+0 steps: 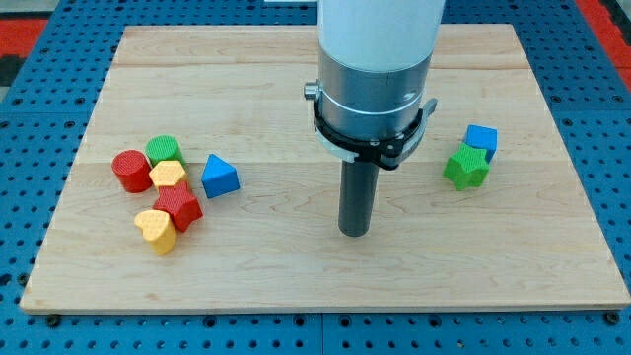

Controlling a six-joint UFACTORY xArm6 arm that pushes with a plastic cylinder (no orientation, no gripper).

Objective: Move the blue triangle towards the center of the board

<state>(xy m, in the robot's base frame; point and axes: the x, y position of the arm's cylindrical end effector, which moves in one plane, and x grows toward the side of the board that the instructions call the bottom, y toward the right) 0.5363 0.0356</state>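
Our tip (354,233) near desk (296,286) centre, touching nothing; no gripper, nothing held. Blue triangle (219,177) lies well to view's left, slightly higher, beside yellow block (169,176). We judge: circle to its left, push rightward.

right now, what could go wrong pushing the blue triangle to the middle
My tip sits on the view's right of the blue triangle, so pushing from here would drive it away from centre. Getting behind it is tight: the yellow block and red block crowd its left side and may get dragged along.
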